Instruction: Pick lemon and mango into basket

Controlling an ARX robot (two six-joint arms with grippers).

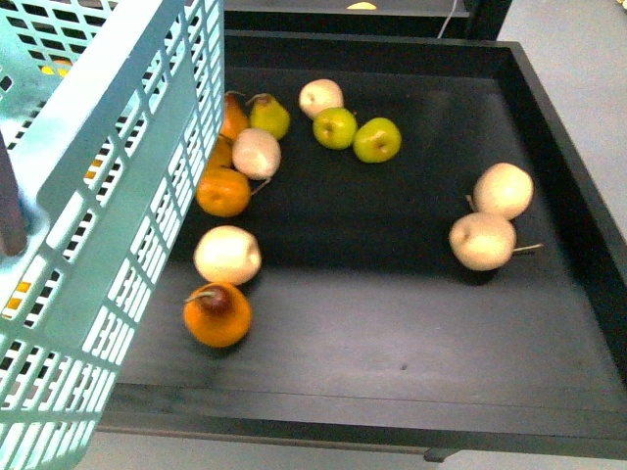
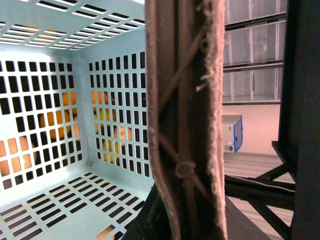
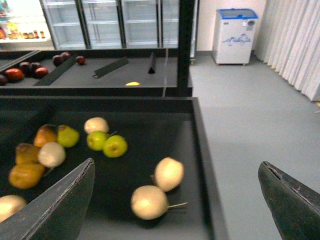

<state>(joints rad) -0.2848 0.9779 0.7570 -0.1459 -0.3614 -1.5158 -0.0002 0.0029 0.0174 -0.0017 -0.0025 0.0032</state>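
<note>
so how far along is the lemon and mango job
Done: nothing sure; the basket floor looks bare, only yellow-orange glimpses through its slots. In hand: right gripper open, empty; the handle fills the left wrist view. Left: apparently both fruits, though I can't pick either out on the tray.

This looks like a grocery shop, or a mock-up of one. Loose fruit (image 3: 148, 202) lies on a black walled bench (image 3: 100, 102), and a teal slotted basket (image 1: 108, 196) hangs over the bench's edge. Behind the bench stands a second bench (image 3: 75, 82) carrying dark red fruit (image 3: 15, 74). Further behind it are glass-door coolers (image 3: 100, 20) and a blue-lidded chest freezer (image 3: 235, 35). Beside the bench are grey floor (image 3: 240, 125) and pale curtains (image 3: 295, 45).
</note>
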